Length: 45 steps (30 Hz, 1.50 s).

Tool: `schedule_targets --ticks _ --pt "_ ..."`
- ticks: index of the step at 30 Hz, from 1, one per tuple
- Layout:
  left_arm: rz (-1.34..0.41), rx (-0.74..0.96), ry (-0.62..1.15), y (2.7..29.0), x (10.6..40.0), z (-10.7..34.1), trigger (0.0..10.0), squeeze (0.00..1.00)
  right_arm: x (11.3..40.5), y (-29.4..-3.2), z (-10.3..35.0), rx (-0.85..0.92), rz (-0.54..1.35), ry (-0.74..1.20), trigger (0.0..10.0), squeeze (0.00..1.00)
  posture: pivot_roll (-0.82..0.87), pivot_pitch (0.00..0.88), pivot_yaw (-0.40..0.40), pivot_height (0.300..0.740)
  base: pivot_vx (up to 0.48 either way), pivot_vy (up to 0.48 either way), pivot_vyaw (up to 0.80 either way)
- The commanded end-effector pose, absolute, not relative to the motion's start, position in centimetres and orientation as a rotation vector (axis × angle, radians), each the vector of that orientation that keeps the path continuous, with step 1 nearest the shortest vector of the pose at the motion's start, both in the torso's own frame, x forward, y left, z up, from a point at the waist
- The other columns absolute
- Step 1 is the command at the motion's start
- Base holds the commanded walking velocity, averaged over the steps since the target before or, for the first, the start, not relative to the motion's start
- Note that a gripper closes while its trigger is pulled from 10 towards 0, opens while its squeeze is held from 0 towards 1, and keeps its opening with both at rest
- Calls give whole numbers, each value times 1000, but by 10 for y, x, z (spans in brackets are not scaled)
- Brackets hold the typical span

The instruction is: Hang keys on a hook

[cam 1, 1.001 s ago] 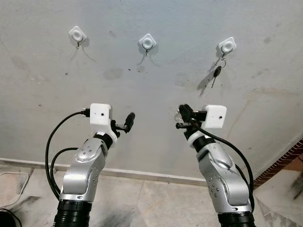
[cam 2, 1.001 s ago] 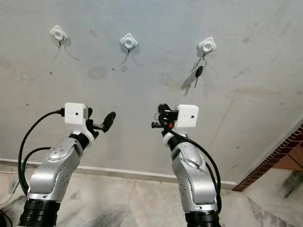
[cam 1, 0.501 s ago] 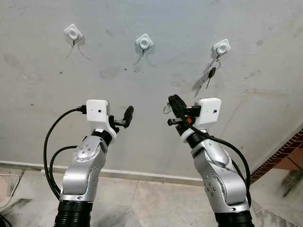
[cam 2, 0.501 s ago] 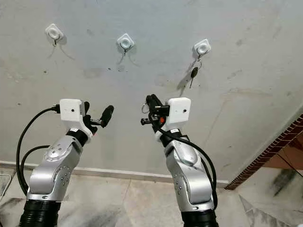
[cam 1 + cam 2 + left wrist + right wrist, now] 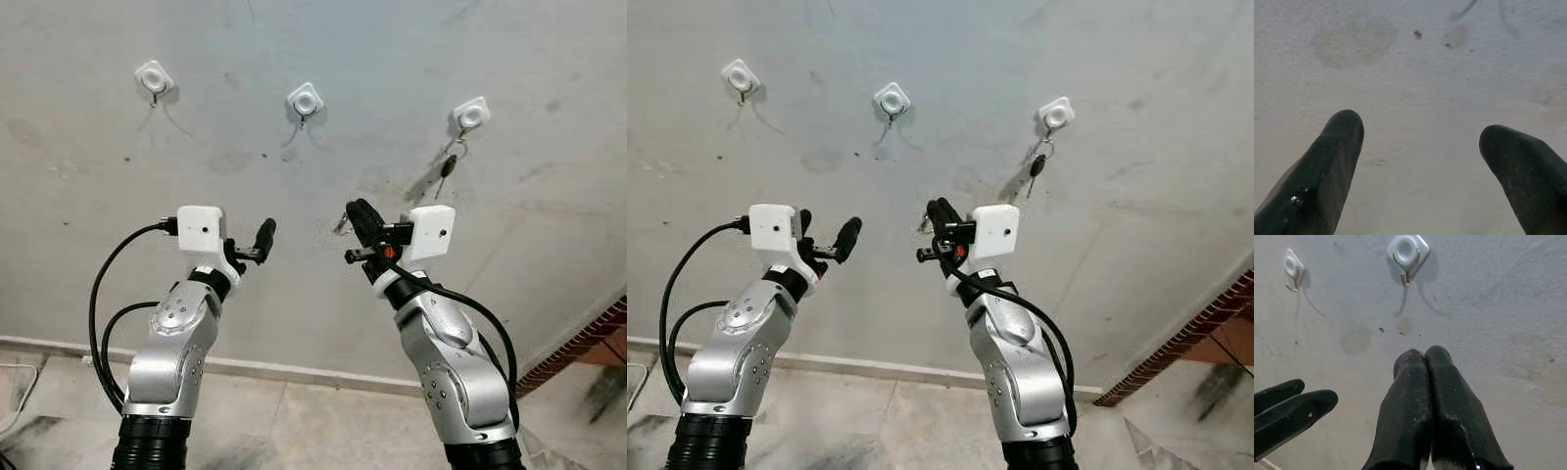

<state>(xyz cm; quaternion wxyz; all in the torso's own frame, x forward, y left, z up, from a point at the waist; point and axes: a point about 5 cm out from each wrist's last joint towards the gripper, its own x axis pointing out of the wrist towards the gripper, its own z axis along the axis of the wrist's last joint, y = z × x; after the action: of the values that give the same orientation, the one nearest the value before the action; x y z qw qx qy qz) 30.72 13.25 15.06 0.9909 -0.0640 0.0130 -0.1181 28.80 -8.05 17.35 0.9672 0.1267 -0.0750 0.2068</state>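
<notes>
Three hooks sit in a row on the grey wall (image 5: pixel 549 255), the largest thing in view. Both arms are raised toward it, likely to reach that row. The right gripper (image 5: pixel 351 217) is pressed shut below the middle hook (image 5: pixel 305 100); a glint of metal by its tips may be a key ring, though I cannot tell. The left gripper (image 5: pixel 265 235) hangs open and empty, clear of the work. One key (image 5: pixel 448 164) already hangs on the right hook (image 5: pixel 471 115); the left hook (image 5: pixel 154 76) is bare. Nothing blocks the path upward.
</notes>
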Motion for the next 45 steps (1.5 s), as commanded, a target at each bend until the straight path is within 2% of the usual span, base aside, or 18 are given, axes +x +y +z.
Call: schedule_targets --ticks 1,11,29,45 --pt "-245 -122 22 131 306 152 10000 0 287 -80 179 251 426 -179 10000 0 194 0 -83 740 251 0 0" --pt "-238 -139 34 132 306 151 10000 0 288 -81 177 249 422 -174 10000 0 196 0 -84 740 50 223 0" --pt "-207 -143 77 135 304 145 10000 0 289 -82 176 251 406 -174 10000 0 200 0 -80 740 0 0 0" --pt "-219 -139 86 134 304 146 10000 0 291 -83 177 255 391 -176 10000 0 203 0 -73 740 0 421 0"
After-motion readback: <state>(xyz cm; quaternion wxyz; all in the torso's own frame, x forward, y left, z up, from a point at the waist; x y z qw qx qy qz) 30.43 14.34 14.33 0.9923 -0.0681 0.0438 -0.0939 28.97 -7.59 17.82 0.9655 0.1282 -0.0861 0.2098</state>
